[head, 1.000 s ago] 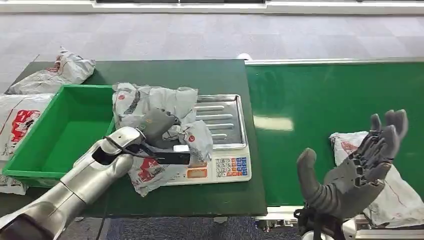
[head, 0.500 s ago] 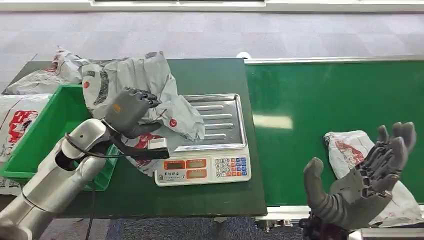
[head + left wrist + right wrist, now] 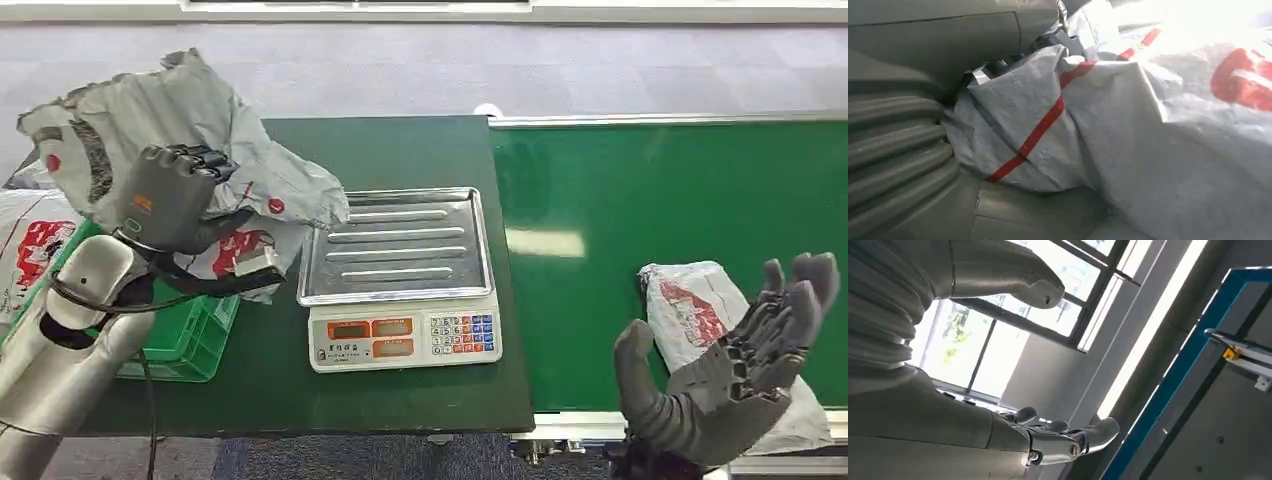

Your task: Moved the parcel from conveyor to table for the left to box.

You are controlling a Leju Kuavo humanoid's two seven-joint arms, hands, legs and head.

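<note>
We see the left hand (image 3: pixel 168 198) raised over the left end of the dark green table (image 3: pixel 420 150), its fingers wrapped around a crumpled grey parcel (image 3: pixel 215 120) with red markings. The parcel hangs in the air above the green box (image 3: pixel 185 345), clear of the weighing scale (image 3: pixel 400 275) just to its right. In the left wrist view the same grey parcel (image 3: pixel 1128 130) presses close against the hand, a red stripe running across its wrinkled plastic.

The scale's steel tray lies bare, with its red displays and coloured keypad facing the robot. Past the box, at the table's left edge, we make out another grey bag with a red print (image 3: pixel 30 235).

The right hand (image 3: pixel 735 370) hovers palm up at the near edge of the green conveyor (image 3: pixel 660 190), fingers spread and holding nothing. Just behind it a second grey parcel (image 3: pixel 695 300) lies flat on the belt, partly hidden by the fingers. In the right wrist view the hand (image 3: pixel 998 405) is open too, thumb and fingers apart, against bright windows.
</note>
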